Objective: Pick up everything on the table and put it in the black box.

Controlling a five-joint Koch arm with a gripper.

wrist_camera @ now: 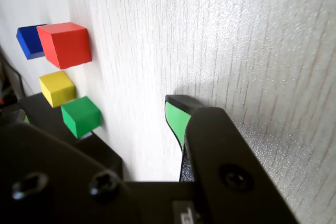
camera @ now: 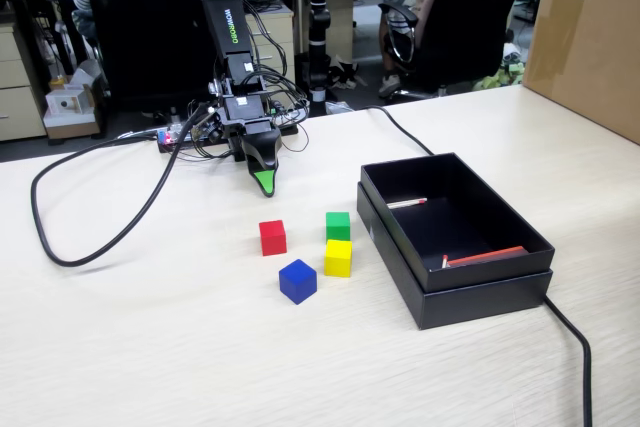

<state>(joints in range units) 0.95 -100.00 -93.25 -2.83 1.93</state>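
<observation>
gripper (camera: 264,185): tip down, empty, opening cannot be told | cubes: red (camera: 272,237), green (camera: 338,225), yellow (camera: 338,258), blue (camera: 297,281) left of black box (camera: 478,287), none inside | risk: green and yellow touching, jaws may knock one

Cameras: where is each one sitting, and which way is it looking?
Fixed view: it stands off the table's near side, looking across and down at the arm, four cubes and the black box.
Wrist view: it rides on the arm, looking along the tool at the table; the picture lies on its side.
Both show the tool, red cube, green cube, yellow cube and blue cube.
</observation>
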